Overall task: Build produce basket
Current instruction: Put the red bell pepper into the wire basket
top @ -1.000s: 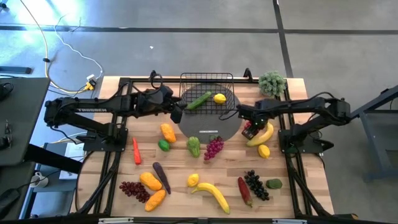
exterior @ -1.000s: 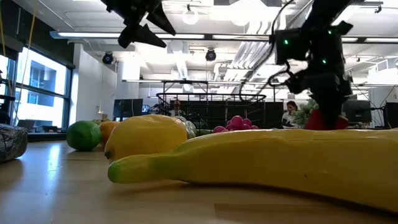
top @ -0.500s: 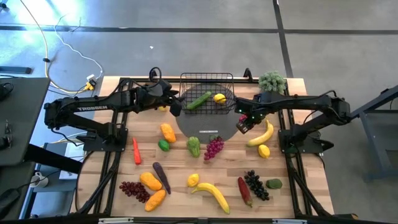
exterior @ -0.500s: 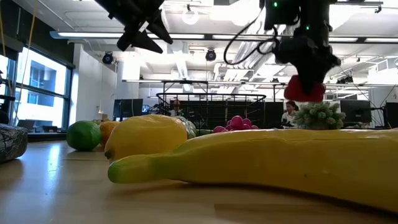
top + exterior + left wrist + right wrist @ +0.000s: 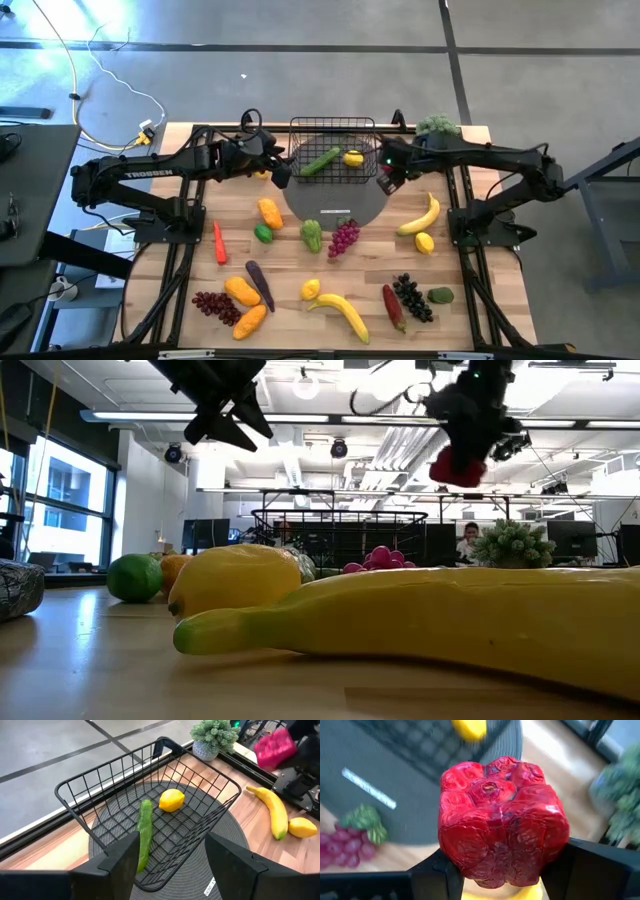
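The basket [image 5: 333,148] sits on a round grey mat [image 5: 335,205] at the far middle of the table [image 5: 480,310], holding a cucumber [image 5: 321,160] and a lemon [image 5: 353,158]. The right gripper [image 5: 390,178] hangs just beside the basket's right wall, its jaws closed on a red pepper [image 5: 502,820] well above table height.

The step in hand looks like dropping the pepper in. To do it well, the pepper should travel over the right wall with its underside clear of the wire rim, then come down into the bare mesh on the near right of the floor, away from the lemon, and be let go low so it does not bounce or roll.

The left gripper [image 5: 283,172] hovers at the basket's left side with its jaws open and empty; the two arms face each other across the basket, so the right one should stop short of the middle.

A bushy plant [image 5: 437,126] stands near the right arm at the table's far right corner; a banana [image 5: 421,216] lies below and just to the right of the gripper. Most other produce lies on the near half, well apart from the path.
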You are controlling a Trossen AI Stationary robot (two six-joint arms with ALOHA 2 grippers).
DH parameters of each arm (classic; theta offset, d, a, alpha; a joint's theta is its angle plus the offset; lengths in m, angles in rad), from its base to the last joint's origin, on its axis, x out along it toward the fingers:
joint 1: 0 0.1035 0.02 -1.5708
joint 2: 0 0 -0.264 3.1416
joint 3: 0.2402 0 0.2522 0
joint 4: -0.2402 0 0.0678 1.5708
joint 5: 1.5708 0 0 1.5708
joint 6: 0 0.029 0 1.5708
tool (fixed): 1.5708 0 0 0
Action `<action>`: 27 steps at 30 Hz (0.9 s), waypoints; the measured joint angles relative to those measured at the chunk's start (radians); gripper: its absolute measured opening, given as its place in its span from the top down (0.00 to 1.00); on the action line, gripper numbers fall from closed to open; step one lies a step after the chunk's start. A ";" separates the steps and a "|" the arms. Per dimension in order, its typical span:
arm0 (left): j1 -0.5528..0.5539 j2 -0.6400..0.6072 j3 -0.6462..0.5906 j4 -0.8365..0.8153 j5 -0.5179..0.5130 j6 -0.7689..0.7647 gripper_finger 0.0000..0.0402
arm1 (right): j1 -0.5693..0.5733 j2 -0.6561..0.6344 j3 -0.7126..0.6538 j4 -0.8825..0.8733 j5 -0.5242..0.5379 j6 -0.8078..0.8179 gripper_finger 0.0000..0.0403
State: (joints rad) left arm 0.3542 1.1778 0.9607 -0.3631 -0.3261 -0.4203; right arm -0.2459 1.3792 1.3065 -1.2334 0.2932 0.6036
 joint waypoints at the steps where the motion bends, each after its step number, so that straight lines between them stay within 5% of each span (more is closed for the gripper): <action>1: 0.000 0.000 0.000 0.000 0.000 -0.012 0.46 | -0.008 0.000 0.012 0.014 0.013 -0.025 0.58; 8: 0.000 0.000 0.000 -0.003 0.001 -0.071 0.46 | -0.088 0.000 0.074 0.211 0.029 -0.246 0.58; 17: 0.000 0.000 0.000 -0.014 -0.002 -0.109 0.46 | -0.168 0.022 0.043 0.526 -0.099 -0.456 0.58; 27: 0.000 0.000 0.000 -0.015 -0.026 -0.116 0.46 | -0.187 0.164 0.037 0.560 -0.242 -0.579 0.58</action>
State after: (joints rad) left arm 0.3542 1.1778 0.9607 -0.3782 -0.3524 -0.5361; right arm -0.4324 1.5437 1.3437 -0.6732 0.0508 0.0249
